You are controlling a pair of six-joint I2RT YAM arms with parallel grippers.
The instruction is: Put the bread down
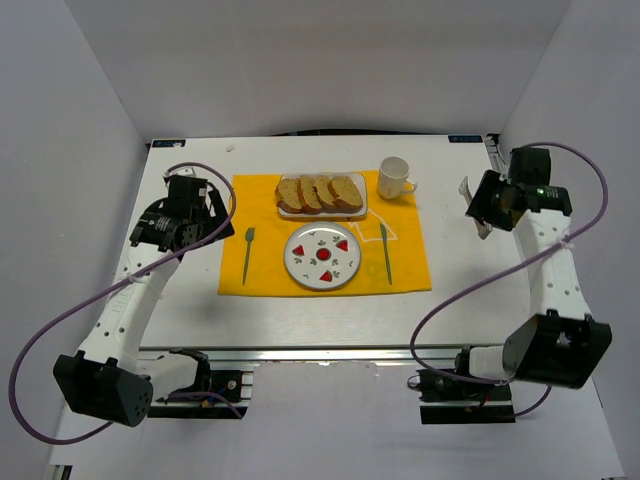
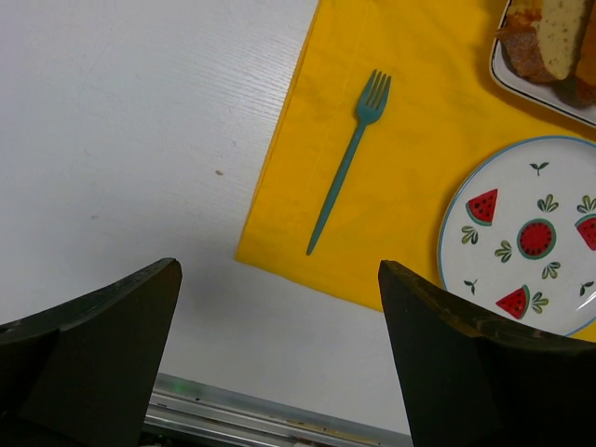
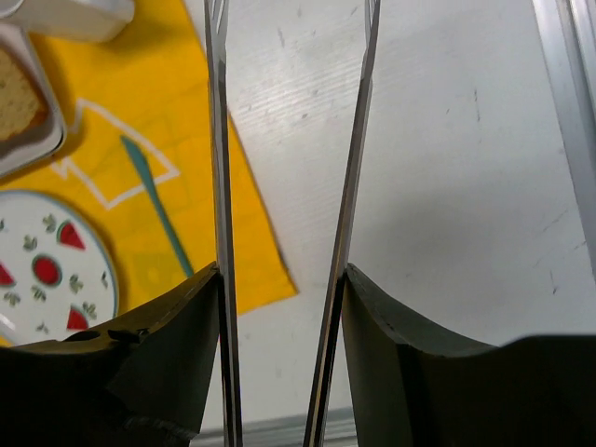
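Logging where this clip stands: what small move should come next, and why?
Probably swing the right gripper, which holds the tongs, left toward the bread on the tray. All four slices lie there, the round plate holds nothing, and the tongs hang over bare table.

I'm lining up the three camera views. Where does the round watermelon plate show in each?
Top external: the plate sits mid-picture on the yellow mat.
Left wrist: at the right edge, partly cut off.
Right wrist: lower left corner, left of the tongs.
Shared landmark: the yellow mat under it.
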